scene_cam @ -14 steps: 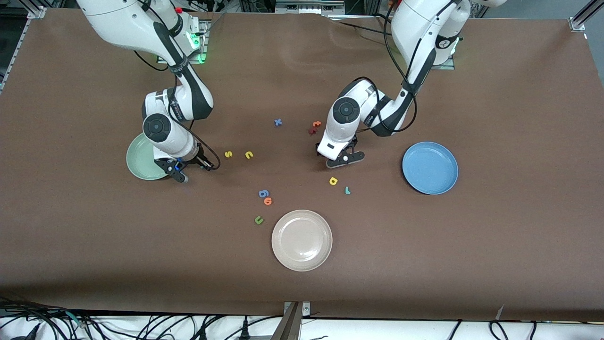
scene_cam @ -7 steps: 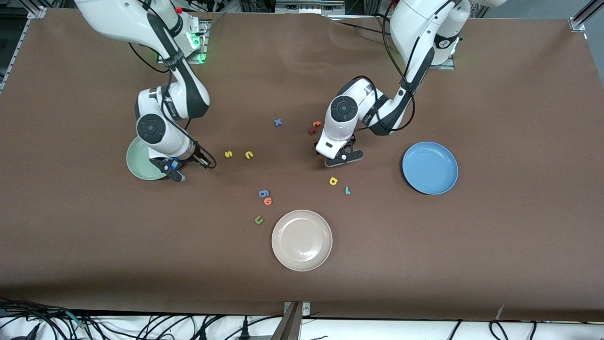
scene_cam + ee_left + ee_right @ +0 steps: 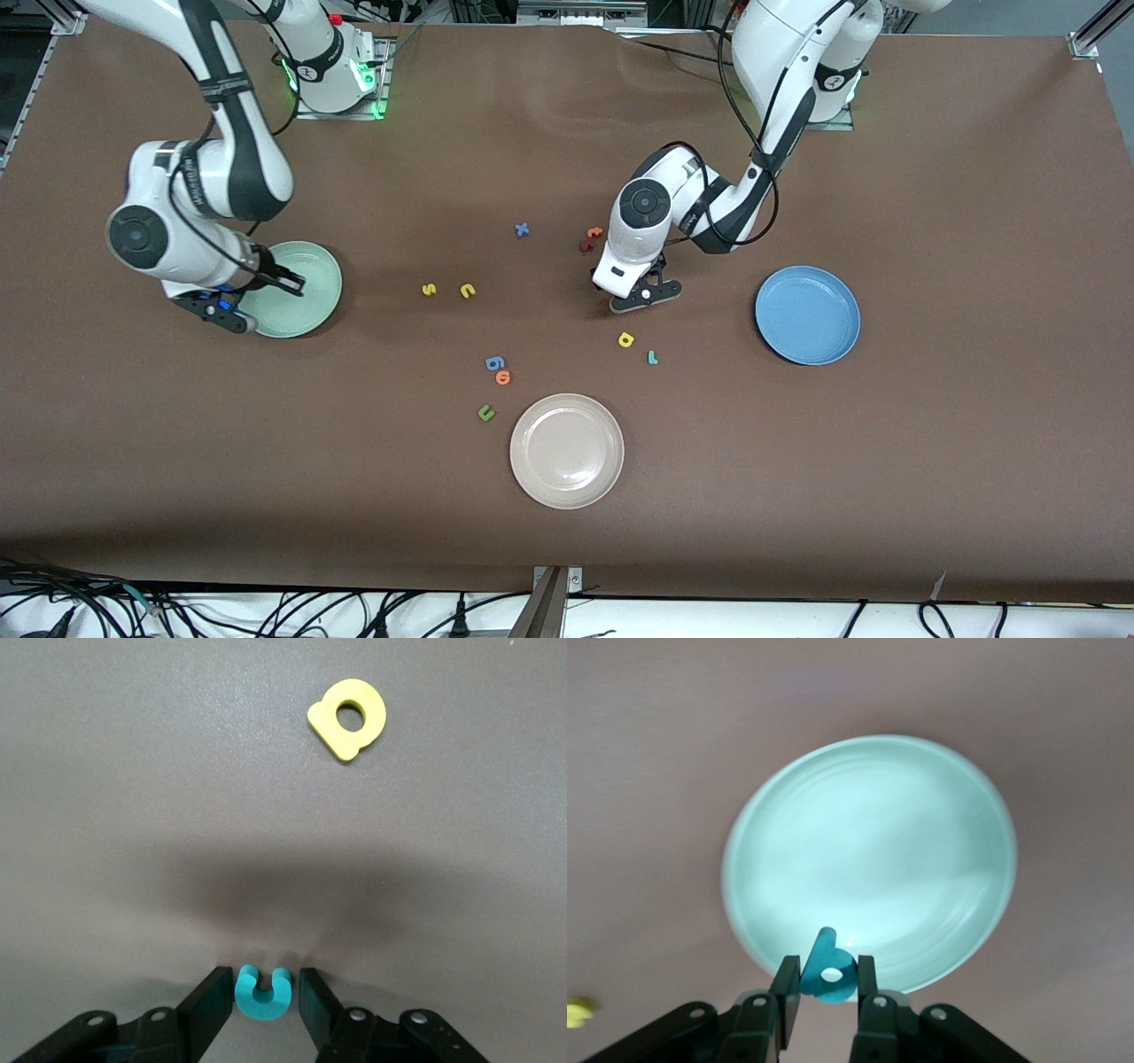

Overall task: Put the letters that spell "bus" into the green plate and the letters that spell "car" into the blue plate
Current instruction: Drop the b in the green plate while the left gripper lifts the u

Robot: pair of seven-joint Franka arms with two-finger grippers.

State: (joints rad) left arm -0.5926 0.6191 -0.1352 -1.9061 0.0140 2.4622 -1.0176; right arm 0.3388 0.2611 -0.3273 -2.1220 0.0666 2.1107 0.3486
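Holding: right hand clamps one teal b over the green plate
Closing: left hand, fingers flanking one teal c, barely apart
Plates: three
Beside left hand: one yellow a

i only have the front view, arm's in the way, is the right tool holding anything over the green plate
Observer: Yes. The right wrist view shows the right tool shut on the teal b, over the green plate's rim.
Operator: anything in that plate yet
Observer: No. The right wrist view shows the plate bare, with no letters lying in it.
Operator: and what's under the left tool
Observer: The left wrist view shows a teal c lying flat on the table, right at the left tool. It is not gripped yet.
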